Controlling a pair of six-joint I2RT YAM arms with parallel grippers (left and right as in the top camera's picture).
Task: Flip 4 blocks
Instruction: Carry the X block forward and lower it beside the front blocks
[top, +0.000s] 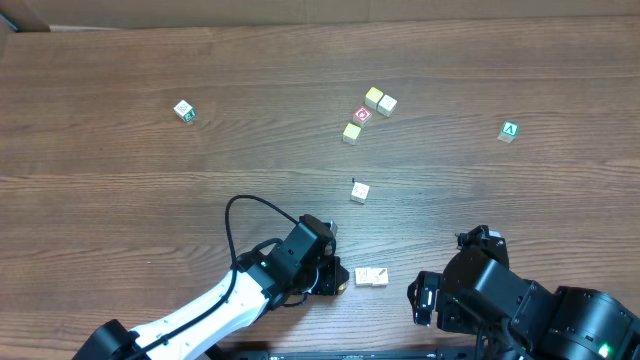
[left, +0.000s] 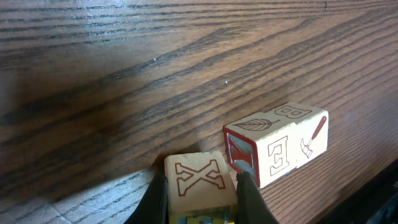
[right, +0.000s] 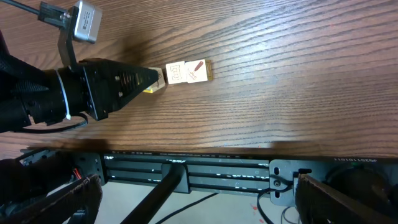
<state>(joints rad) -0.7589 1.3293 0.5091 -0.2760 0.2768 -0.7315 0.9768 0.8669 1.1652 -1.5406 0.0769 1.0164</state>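
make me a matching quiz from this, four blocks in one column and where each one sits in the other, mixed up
Things:
1. X block
2. green A cube
3. red-faced cube
4. hammer block

Places:
a. alone, far right
b. pinched in the left claw
c. in the far group of four
d. touching the E block

Pairs: 1-b, 2-a, 3-c, 4-d
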